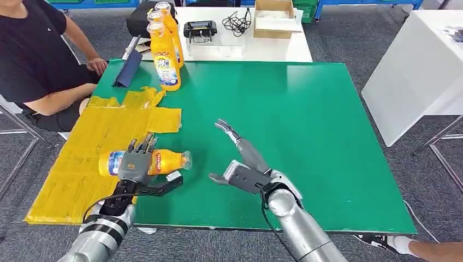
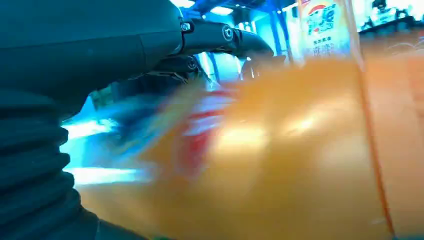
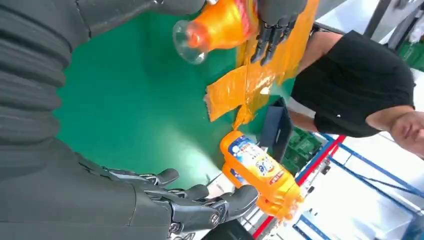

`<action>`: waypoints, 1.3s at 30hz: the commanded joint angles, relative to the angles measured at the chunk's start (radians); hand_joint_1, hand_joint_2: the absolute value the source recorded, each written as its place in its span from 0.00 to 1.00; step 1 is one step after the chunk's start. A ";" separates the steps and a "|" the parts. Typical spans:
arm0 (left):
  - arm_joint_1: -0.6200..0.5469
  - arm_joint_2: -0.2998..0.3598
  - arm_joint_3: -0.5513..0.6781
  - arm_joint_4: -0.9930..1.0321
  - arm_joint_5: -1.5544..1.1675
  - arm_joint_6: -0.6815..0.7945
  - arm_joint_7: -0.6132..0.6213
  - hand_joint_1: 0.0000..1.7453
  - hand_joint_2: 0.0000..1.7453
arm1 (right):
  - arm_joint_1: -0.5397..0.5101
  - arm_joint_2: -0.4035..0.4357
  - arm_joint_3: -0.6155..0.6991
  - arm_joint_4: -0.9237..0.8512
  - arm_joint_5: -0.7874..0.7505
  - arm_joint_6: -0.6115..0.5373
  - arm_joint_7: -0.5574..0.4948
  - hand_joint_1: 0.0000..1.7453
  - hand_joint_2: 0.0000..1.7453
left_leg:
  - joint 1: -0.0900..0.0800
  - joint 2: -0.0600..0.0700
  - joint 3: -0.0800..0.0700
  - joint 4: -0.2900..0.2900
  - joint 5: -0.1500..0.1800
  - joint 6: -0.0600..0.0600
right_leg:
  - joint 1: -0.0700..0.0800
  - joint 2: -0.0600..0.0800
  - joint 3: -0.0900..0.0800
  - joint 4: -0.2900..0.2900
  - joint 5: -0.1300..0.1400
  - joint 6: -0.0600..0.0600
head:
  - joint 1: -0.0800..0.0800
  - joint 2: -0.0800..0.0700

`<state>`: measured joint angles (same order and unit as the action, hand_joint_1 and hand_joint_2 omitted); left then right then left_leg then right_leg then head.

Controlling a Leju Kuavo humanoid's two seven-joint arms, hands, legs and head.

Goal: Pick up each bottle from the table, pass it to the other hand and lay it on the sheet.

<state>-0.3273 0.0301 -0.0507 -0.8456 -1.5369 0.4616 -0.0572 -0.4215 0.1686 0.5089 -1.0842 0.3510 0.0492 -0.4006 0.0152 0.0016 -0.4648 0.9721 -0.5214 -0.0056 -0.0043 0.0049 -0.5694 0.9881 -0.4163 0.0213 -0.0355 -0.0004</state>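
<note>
Fingers of the left hand (image 1: 135, 166) wrap over an orange drink bottle (image 1: 164, 161) lying on its side at the near edge of the yellow sheet (image 1: 82, 164), part over sheet and part over the green table (image 1: 306, 125). Spread and holding nothing, the right hand (image 1: 240, 164) hovers just beside it, so the hand-over looks done and the bottle is already being let go onto the sheet. Three upright orange bottles (image 1: 165, 60) wait at the table's far edge, untouched.
</note>
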 commanded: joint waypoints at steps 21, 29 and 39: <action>0.174 -0.045 0.129 -0.624 0.912 -0.267 -0.442 0.00 0.00 | 0.096 -0.029 -0.100 -0.171 0.063 -0.126 -0.064 0.00 0.00 | 0.001 0.000 -0.008 0.001 -0.002 0.002 | 0.002 0.000 -0.008 -0.001 0.000 0.001 | 0.000 0.000; 0.329 -0.128 0.079 -0.844 1.074 -0.384 -0.567 0.00 0.00 | 0.237 0.034 -0.213 -0.357 -0.024 -0.104 -0.149 0.00 0.00 | 0.000 -0.001 -0.007 -0.001 -0.003 0.001 | 0.001 -0.001 -0.008 -0.002 -0.002 0.000 | 0.001 0.000; 0.328 -0.119 0.077 -0.847 1.074 -0.382 -0.566 0.00 0.00 | 0.238 0.036 -0.216 -0.361 -0.023 -0.099 -0.149 0.00 0.00 | 0.000 -0.001 -0.010 0.000 -0.002 0.001 | 0.000 -0.001 -0.010 -0.002 0.000 0.000 | 0.000 0.000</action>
<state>0.0015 -0.0717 0.0309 -1.6709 -0.4631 0.0847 -0.6264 -0.1784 0.2075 0.3303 -1.4283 0.3292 -0.0523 -0.5467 0.0147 0.0020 -0.4747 0.9723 -0.5233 -0.0054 -0.0044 0.0055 -0.5803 0.9872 -0.4165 0.0215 -0.0351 -0.0004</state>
